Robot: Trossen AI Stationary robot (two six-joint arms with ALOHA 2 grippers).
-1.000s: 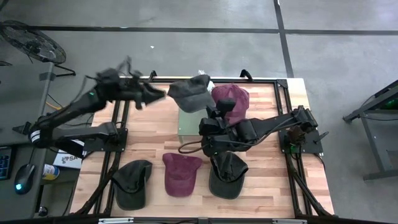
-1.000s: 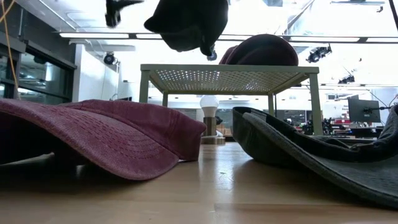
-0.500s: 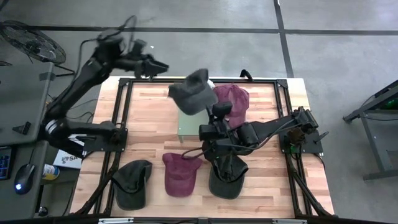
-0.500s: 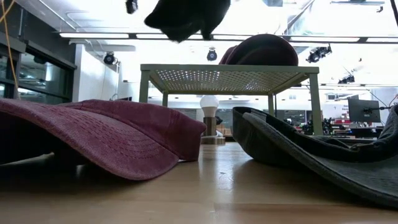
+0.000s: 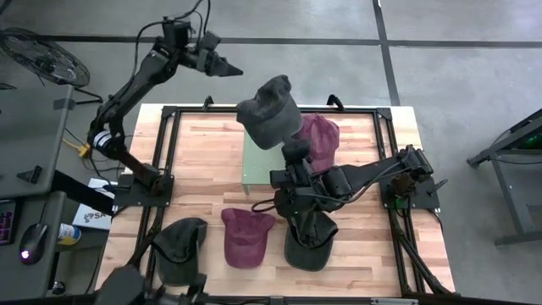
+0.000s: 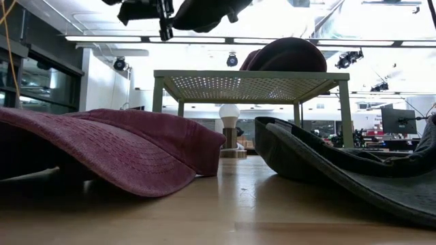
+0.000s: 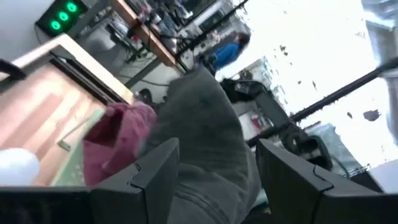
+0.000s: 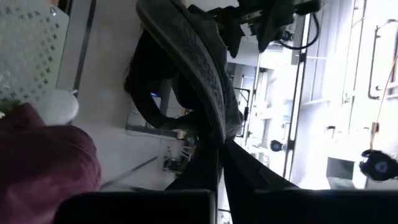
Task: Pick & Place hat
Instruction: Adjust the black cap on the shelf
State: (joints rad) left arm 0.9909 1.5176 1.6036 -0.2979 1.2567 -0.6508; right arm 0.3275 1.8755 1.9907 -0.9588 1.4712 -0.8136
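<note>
A grey hat (image 5: 269, 114) is up in the air over the green perforated rack (image 5: 258, 169), near the top of the low view (image 6: 204, 10). My right gripper (image 5: 294, 154) reaches level toward it from the table's near side and is shut on it. My left gripper (image 5: 233, 69) is raised high beyond the table's far edge. It is open, and the grey hat (image 7: 205, 124) shows past its fingers, apart from them. A maroon hat (image 5: 320, 135) rests on the rack's top. My right gripper (image 8: 217, 158) pinches the grey hat by a stitched edge (image 8: 211, 134) that runs down between its two fingers. The fingers point about level, toward the table's far edge. The hat sticks out ahead of them, lifted clear of the rack and the table.
Three hats lie along the table's near side: a dark green one (image 5: 182, 250), a maroon one (image 5: 247, 237) and a dark one (image 5: 309, 241) under my right arm. A white bulb-like thing (image 6: 229, 112) stands behind the rack. Bare wood lies left of the rack.
My left arm has swung up and toward the far edge, away from the grey hat. The hat has risen, turned about and drifted a little toward the table's right, over the rack. My right gripper has risen slightly.
</note>
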